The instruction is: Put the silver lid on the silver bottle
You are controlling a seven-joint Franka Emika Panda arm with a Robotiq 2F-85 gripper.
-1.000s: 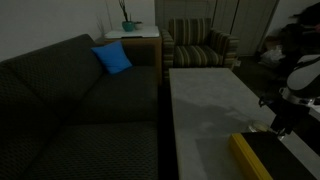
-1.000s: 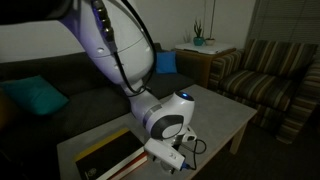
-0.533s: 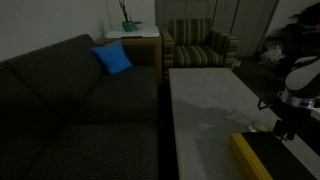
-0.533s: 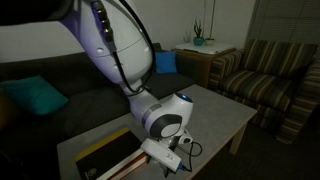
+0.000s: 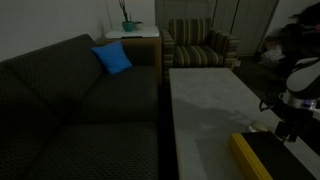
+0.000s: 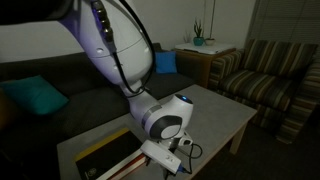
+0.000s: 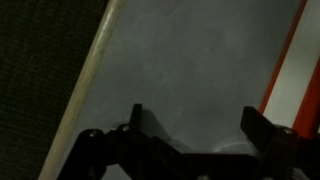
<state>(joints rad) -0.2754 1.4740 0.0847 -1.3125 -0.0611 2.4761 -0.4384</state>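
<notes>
My gripper (image 7: 190, 125) is open, with its two dark fingers wide apart above the grey table top (image 7: 180, 60). A faint pale rounded shape (image 7: 224, 151) lies low between the fingers; I cannot tell whether it is the silver lid. No silver bottle shows in any view. In both exterior views the gripper (image 5: 284, 128) (image 6: 172, 158) hangs low over the near end of the coffee table (image 5: 205, 100) (image 6: 215, 115), next to a dark flat box with a yellow edge (image 5: 258, 160).
The flat box also shows in an exterior view (image 6: 105, 155), and its orange edge shows in the wrist view (image 7: 290, 60). A dark sofa (image 5: 70, 100) with a blue cushion (image 5: 112, 58) runs along the table. A striped armchair (image 5: 198, 45) stands beyond it.
The gripper has shifted slightly sideways beside the box. Nothing else has moved.
</notes>
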